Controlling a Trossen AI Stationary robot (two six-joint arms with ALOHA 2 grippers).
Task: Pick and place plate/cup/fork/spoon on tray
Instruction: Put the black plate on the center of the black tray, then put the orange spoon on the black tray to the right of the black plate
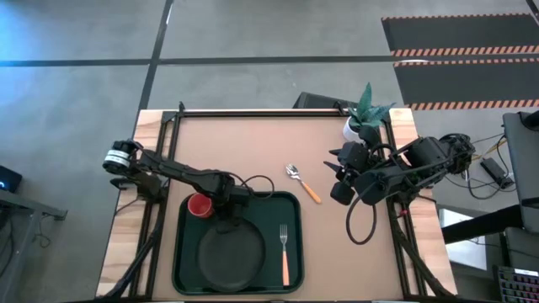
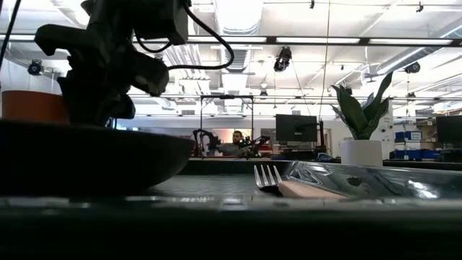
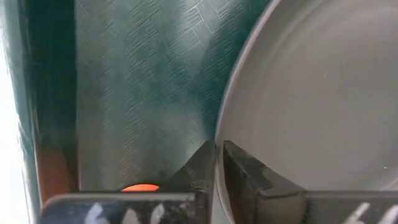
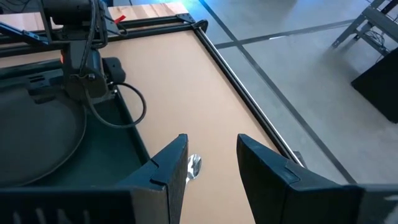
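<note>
Spoon (image 1: 296, 173): on the surface beside the tray (image 1: 293, 202), handle angling toward right gripper (image 1: 340, 171).
Right gripper: part open, empty; my nearer arm.
Left gripper (image 1: 226, 220): narrow, at plate (image 1: 229, 257) rim.

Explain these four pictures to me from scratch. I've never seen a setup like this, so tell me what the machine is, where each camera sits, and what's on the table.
This is a robot with two dark arms at a table, each ending in a two-finger gripper. One camera looks down from above, one sits at table height, and one rides on each wrist.

From above, a green tray holds a dark plate, a red cup and an orange-handled fork. A spoon lies on the bare table, and a potted plant stands at the far edge.

The left gripper sits at the plate's rim, fingers nearly together around it. The right gripper is open and empty, above the table near the spoon.
</note>
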